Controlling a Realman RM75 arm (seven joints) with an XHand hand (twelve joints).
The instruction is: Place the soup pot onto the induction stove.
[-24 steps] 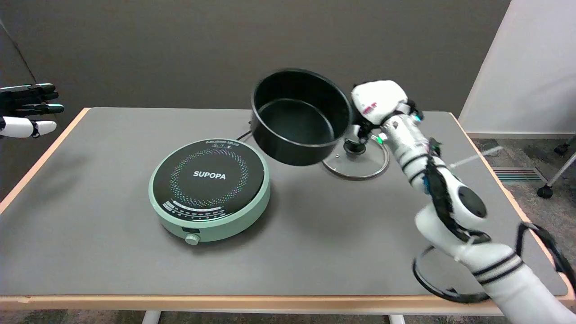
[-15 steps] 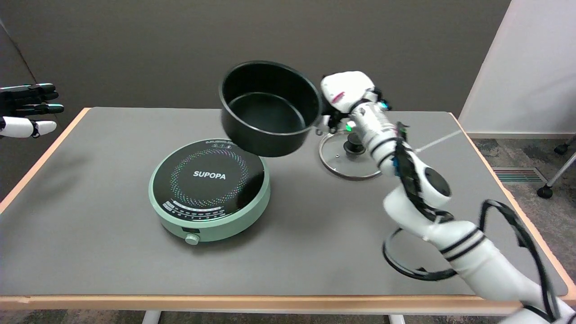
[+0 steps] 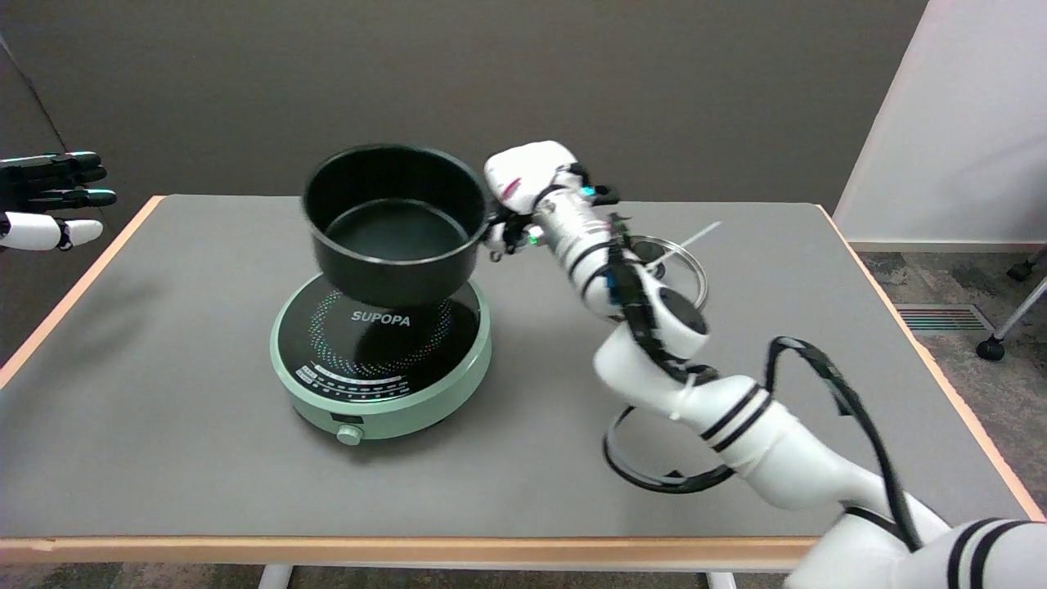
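The black soup pot [image 3: 393,229] hangs in the air, nearly level, over the back half of the round green induction stove [image 3: 380,348] with its black top marked SUPOPA. My right hand [image 3: 523,188] grips the pot at its right rim, where the side handle is hidden under the fingers. The pot's inside holds nothing. Its base hides the rear part of the stove top, and I cannot tell whether it touches the stove.
The glass lid [image 3: 675,266] lies on the grey table [image 3: 164,409] behind my right forearm, partly hidden by it. The idle left hand [image 3: 49,200] hangs still at the upper left. A black cable loops under my right arm near the table's front right.
My right hand has carried the pot left, from above the lid's side of the table to just over the stove. The pot has levelled out.
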